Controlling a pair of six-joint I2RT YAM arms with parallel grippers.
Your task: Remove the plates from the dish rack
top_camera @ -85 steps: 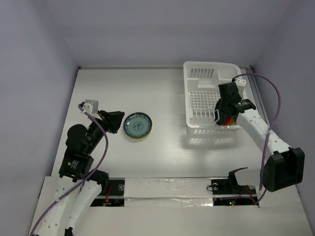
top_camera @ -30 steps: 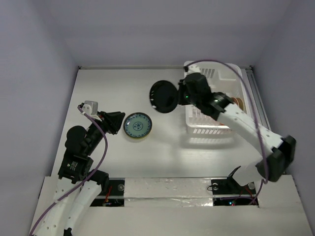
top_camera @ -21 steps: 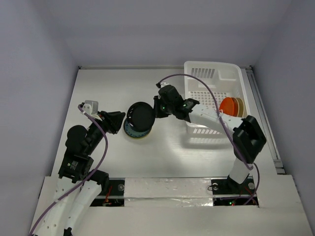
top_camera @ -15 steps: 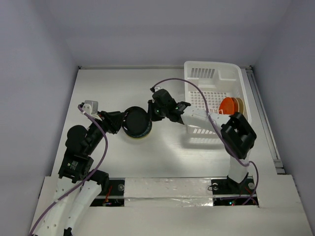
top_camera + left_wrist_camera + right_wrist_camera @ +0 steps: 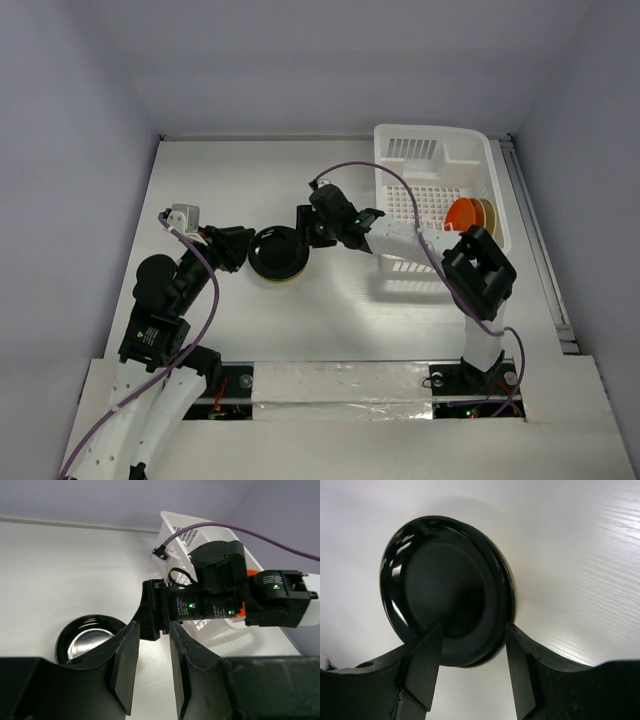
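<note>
From above, the black plate (image 5: 277, 253) lies flat on the table (image 5: 330, 320), left of the dish rack (image 5: 432, 148); an orange plate (image 5: 460, 214) stands on edge in the rack; only the right wrist view shows the right gripper (image 5: 472, 627) spread wide, straddling the black plate's near rim; the left wrist view shows the left gripper (image 5: 153, 628) narrowly parted, holding nothing; a second ago the right gripper held this plate upright beside the rack.

White wood-grain table (image 5: 330, 320), pale lilac walls (image 5: 300, 60), silver tape strip (image 5: 340, 382) along the near edge
</note>
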